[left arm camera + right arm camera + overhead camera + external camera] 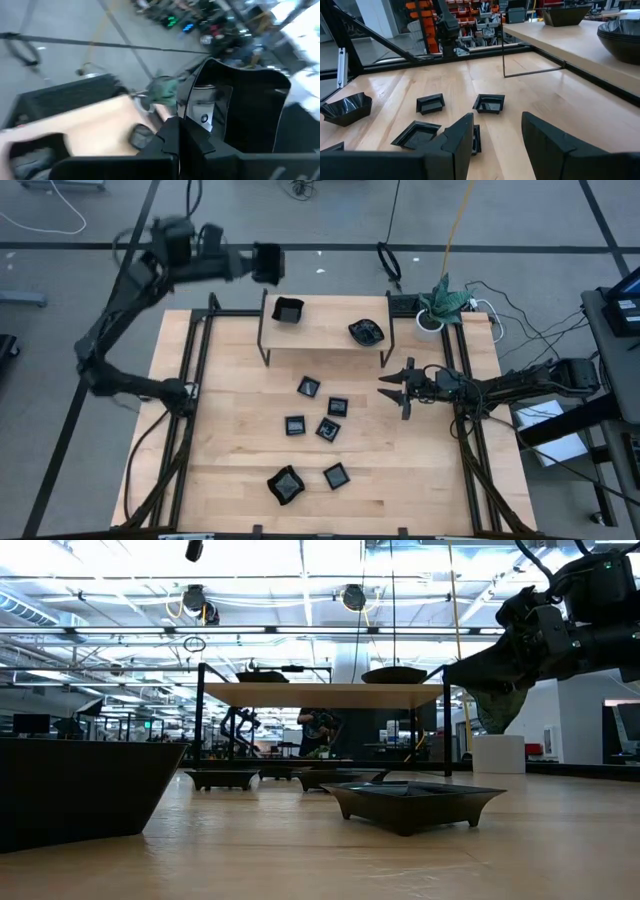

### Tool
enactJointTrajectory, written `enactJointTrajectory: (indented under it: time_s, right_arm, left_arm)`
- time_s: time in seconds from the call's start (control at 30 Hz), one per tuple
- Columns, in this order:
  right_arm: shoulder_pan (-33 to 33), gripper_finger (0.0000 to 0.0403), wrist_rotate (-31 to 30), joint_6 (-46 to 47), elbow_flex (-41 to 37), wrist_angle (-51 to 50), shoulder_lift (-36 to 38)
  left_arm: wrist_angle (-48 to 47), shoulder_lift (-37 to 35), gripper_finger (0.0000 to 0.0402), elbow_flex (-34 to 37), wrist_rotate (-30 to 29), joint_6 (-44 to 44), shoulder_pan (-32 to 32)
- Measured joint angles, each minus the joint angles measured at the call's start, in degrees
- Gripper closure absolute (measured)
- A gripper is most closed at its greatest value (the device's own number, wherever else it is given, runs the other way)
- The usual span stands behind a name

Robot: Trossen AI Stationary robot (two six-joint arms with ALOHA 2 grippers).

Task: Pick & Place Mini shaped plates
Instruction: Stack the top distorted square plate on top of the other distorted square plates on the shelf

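While the left gripper (268, 263) clamps a square plate (240, 112), jolts risk slippage; the right gripper (392, 388) fingers stand apart above the desk (420, 470).

Overhead looks straight down; low camera skims the table (300, 860).

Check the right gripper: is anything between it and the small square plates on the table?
Nothing visible. The right gripper, open and empty, faces the small square plates across bare wooden table.
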State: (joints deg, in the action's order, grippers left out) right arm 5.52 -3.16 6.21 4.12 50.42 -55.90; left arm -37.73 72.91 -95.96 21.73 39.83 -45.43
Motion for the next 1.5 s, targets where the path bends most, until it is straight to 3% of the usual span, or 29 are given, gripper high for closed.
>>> enactJointTrajectory:
  time_s: [0.17,0.63,1.13,1.5]
  right_arm:
    - [0.0,0.0245,0.0,-0.5,0.0,0.3,0.0]
    - [0.0,0.0245,0.0,-1.1,0.0,0.3,0.0]
    - [0.0,0.0245,0.1,-1.1,0.0,-0.2,0.0]
    - [0.0,0.0245,0.2,-1.1,0.0,-0.2,0.0]
  left_arm:
    - [-12.2,9.4,0.0397,-9.4,-2.3,-3.2,-4.8]
    - [-23.4,26.8,0.0398,-9.7,-4.1,-12.6,-5.3]
    - [-32.8,29.1,0.0396,-9.5,-13.3,-15.6,-4.8]
    - [-32.4,29.1,0.0398,-7.3,-14.2,-10.1,-3.7]
